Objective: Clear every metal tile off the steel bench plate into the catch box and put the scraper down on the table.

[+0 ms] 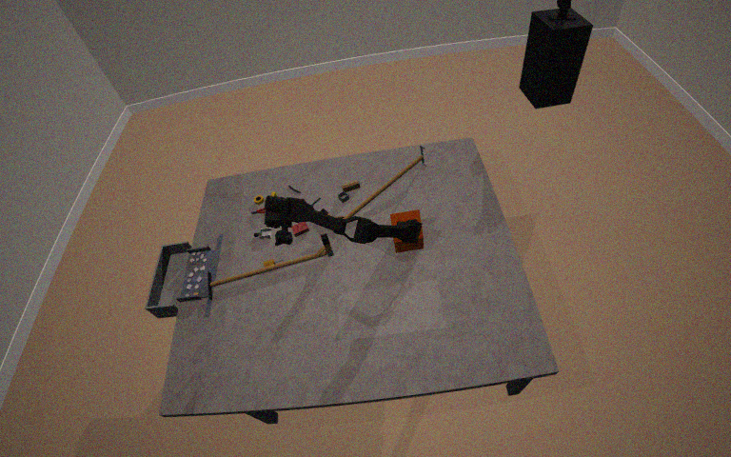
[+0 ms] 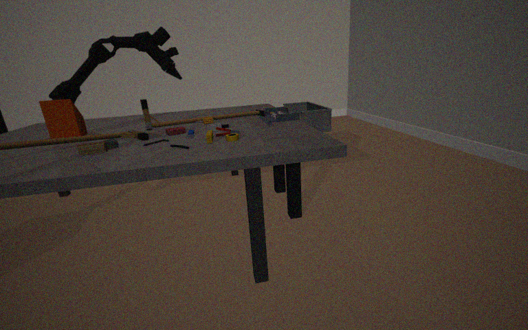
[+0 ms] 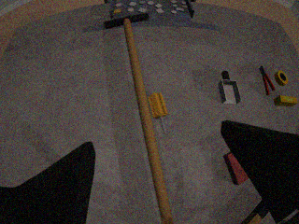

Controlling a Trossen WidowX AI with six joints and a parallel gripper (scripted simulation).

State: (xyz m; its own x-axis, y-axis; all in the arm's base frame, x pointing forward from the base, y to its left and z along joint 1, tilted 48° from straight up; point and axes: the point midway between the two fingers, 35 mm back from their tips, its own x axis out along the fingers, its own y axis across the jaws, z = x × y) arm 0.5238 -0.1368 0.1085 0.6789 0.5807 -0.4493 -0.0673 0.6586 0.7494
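Observation:
The long scraper (image 1: 269,268) (image 3: 143,100) lies on the table, its wooden handle running away from the arm. Its black head (image 3: 138,19) is at the near edge of the steel bench plate (image 1: 205,274). An upright grip (image 1: 326,244) (image 2: 144,111) stands at its near end. Several small pale metal tiles (image 1: 197,268) (image 3: 159,6) and an orange one (image 3: 118,10) lie scattered on the plate. The grey catch box (image 1: 156,283) (image 2: 317,116) is at the plate's far end; its inside is partly hidden. My gripper (image 2: 180,78) (image 3: 161,138) is open and empty, high above the table and the scraper's handle.
A yellow block (image 1: 268,263) (image 3: 158,105) lies against the handle's side. A red block (image 1: 300,228) (image 2: 175,130), red pliers (image 3: 266,81) and yellow tape (image 1: 258,199) (image 3: 281,77) lie right of it in the wrist view. A second long-handled tool (image 1: 385,186) lies near the orange base (image 1: 401,248) (image 2: 60,118).

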